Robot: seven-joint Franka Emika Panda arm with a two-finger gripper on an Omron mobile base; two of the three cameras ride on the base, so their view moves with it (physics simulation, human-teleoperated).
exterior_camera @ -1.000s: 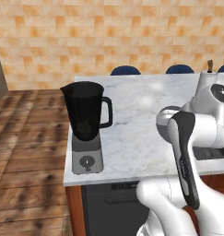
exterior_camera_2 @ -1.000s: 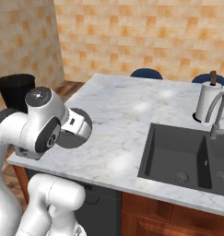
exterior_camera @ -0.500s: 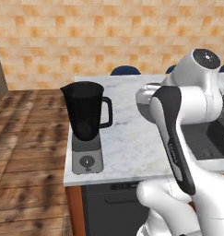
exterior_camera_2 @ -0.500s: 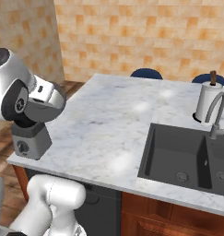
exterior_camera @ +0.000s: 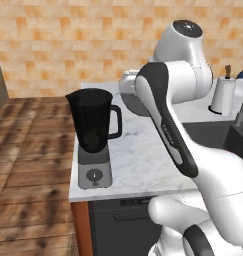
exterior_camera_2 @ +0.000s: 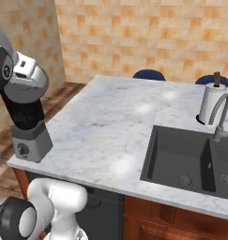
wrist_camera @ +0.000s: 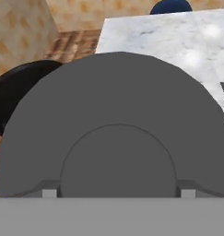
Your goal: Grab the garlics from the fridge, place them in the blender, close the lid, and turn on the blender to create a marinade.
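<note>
Holding the round grey lid (wrist_camera: 118, 138) up near the black blender (exterior_camera: 94, 127); jaws visible in front of it. No readable writing.

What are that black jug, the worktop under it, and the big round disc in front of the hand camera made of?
The blender jar looks like dark, glossy, slightly see-through plastic or glass, on a matte grey base. The counter looks like polished white marble: grey veining, soft highlights. The lid looks like matte dark-grey plastic, flat and shine-free, though rendering leaves it open.

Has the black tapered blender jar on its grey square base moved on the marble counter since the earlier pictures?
No. The blender stands at the same corner of the marble counter as before; it only looks shifted.
</note>
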